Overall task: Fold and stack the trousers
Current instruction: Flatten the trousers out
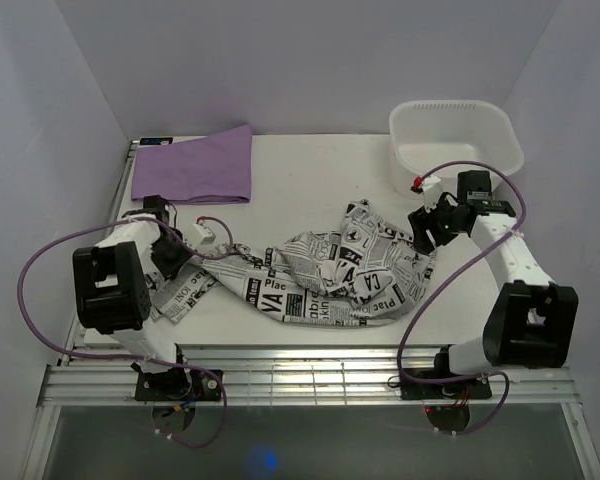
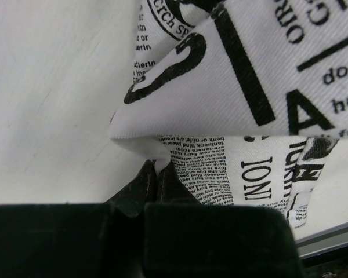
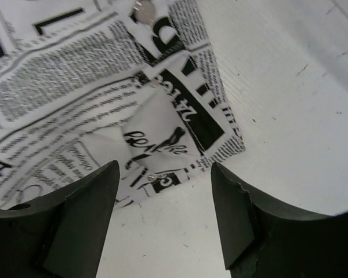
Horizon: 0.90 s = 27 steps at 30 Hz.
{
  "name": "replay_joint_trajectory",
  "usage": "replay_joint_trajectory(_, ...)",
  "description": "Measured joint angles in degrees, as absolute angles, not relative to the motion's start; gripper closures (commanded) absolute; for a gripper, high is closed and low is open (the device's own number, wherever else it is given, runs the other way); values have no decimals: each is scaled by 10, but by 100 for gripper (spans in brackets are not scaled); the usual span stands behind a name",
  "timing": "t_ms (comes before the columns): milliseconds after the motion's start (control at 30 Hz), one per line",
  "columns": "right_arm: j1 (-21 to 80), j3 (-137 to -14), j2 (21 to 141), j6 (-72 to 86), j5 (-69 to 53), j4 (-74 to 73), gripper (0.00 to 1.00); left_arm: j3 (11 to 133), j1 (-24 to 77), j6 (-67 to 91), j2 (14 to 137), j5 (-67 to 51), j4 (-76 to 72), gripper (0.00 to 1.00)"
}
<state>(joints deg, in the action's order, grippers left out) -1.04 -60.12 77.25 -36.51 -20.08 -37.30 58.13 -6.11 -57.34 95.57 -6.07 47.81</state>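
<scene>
Flattening step, I'd say: your left tool (image 2: 156,172) clamps an edge of the crumpled white newspaper-print fabric trousers (image 1: 330,275) on the surface (image 1: 310,170), right tool (image 3: 165,197) wide open, empty above them; next, grip a corner.

Left claw (image 2: 158,171), seen from the wrist: its two dark fingers (image 2: 140,184) meet at their tips, pinching a folded edge of the trousers (image 2: 249,75). The cloth, white with bold black letters and fine text blocks, fills the upper right. The bare white desk (image 2: 52,104) lies to the left. A metal rail (image 2: 330,240) crosses the lower right corner.
</scene>
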Motion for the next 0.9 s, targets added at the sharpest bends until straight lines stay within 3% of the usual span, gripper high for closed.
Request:
replay_joint_trajectory(167, -32, -627, 890, -369, -176, -347, 39, 600, -87, -587, 969, -50, 487, 91)
replay_joint_trajectory(233, -33, -627, 923, -373, -163, -337, 43, 612, -88, -587, 976, -52, 496, 84)
replay_joint_trajectory(367, -32, -587, 941, -393, -128, -297, 47, 641, -94, -582, 983, -79, 513, 60)
replay_joint_trajectory(500, -34, -506, 917, -428, -65, -233, 58, 684, -110, -570, 982, -136, 533, 51)
replay_joint_trajectory(667, -65, -410, 831, -486, -15, -170, 60, 728, -143, -566, 976, -216, 551, 47)
replay_joint_trajectory(767, -109, -373, 775, -539, 16, -208, 62, 732, -157, -570, 970, -241, 563, 46)
replay_joint_trajectory(900, -131, -380, 688, -612, -3, -363, 47, 724, -170, -578, 970, -255, 585, 41)
